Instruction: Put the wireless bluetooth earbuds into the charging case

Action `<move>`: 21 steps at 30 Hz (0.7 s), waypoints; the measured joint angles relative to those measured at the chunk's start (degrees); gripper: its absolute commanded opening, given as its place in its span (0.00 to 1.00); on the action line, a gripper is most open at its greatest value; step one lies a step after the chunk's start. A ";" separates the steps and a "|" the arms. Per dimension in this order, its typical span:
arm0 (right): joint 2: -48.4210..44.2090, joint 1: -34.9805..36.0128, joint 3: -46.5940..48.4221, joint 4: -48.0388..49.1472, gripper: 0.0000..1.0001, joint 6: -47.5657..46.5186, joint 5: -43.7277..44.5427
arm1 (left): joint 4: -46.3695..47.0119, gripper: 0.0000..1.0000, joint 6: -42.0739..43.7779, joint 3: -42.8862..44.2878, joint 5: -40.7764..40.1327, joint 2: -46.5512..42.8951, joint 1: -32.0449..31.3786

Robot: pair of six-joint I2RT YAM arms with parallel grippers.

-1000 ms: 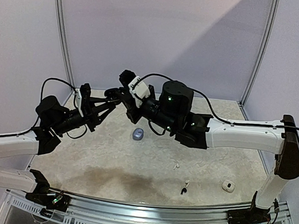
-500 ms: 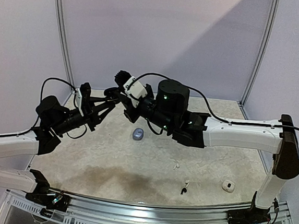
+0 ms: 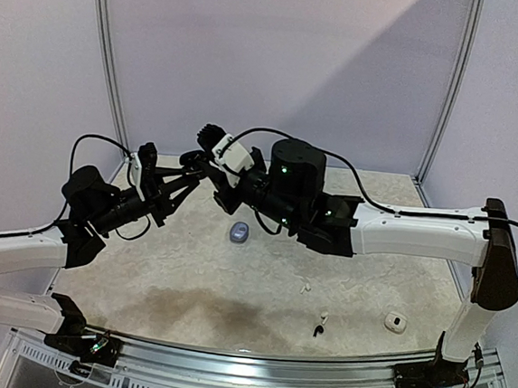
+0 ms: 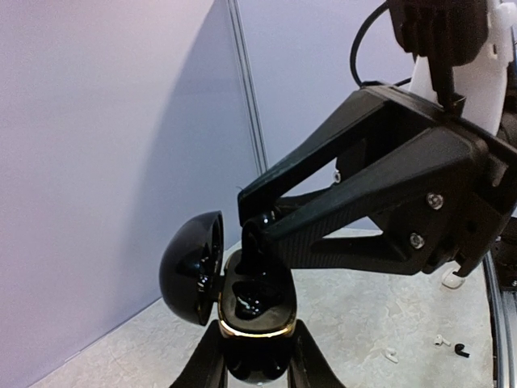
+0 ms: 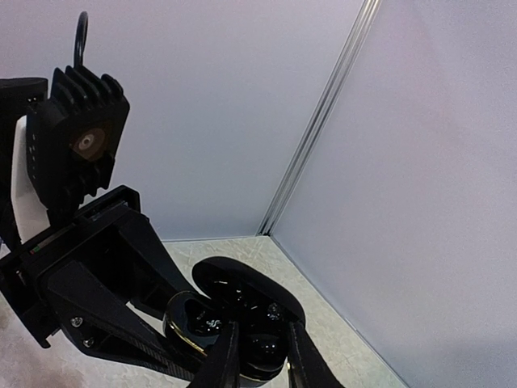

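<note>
My left gripper is shut on an open black charging case with a gold rim, held in the air at the back left. Its lid hangs open to the left. My right gripper meets it from the right. It is opening to let go of a small glossy black earbud at the far socket of the case. The case also shows in the right wrist view. In the left wrist view, my left gripper clamps the case body from both sides.
A grey-blue case lies on the table mid-back. A white earbud, another white earbud beside a black earbud, and a small white case lie toward the front right. Walls enclose the back and sides.
My right arm has shifted slightly left toward the case held by my left gripper. The left arm has stayed still.
</note>
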 measured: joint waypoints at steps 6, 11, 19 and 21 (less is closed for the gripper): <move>0.42 0.04 0.70 -0.13 0.28 0.11 0.46 | 0.00 0.00 -0.07 0.00 -0.07 0.00 0.00; 0.70 0.04 1.44 -0.46 0.33 0.22 1.07 | 0.02 0.00 -0.20 0.00 0.00 0.00 0.00; 0.74 0.02 2.56 -2.12 0.44 1.01 1.44 | -0.04 0.00 -1.53 0.00 0.00 0.00 0.00; 0.74 0.02 2.95 -2.89 0.47 1.25 1.42 | 0.02 0.00 -2.08 0.00 0.00 -0.02 0.00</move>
